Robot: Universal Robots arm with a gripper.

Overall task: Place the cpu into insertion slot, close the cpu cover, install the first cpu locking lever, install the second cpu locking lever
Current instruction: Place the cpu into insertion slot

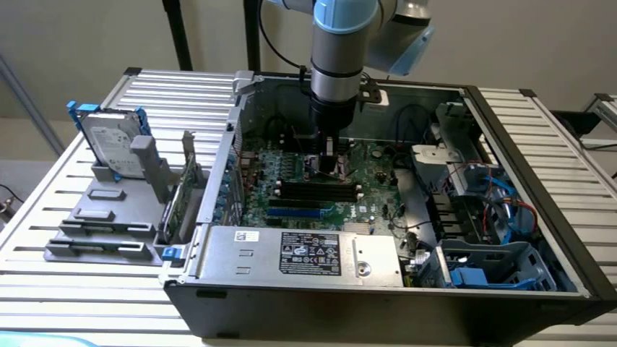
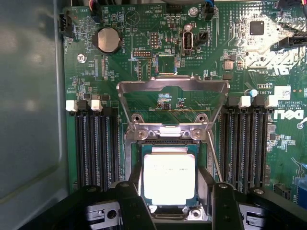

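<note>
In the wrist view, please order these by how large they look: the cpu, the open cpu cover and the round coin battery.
1. cpu cover: the widest outline, though it stands open, so nearness to the camera may enlarge it.
2. cpu.
3. coin battery: clearly the smallest.

This is a robotics lab or test workshop set up for computer assembly, not a home or an office. A black metal desktop computer case (image 1: 289,312) lies open on its side on a table of ribbed silver aluminium profiles (image 1: 87,296). Its green circuit board (image 2: 216,38) and silver labelled power-supply box (image 1: 241,249) are laid bare. A grey and pale-blue jointed robot arm (image 1: 337,43) reaches down into the case. Beside the case, on the exterior view's left, a grey plastic holding fixture (image 1: 106,217) carries an upright silver hard drive in a blue bracket (image 1: 108,144). Behind are a plain pale wall (image 1: 68,36) and black stand poles (image 1: 179,36).
</note>
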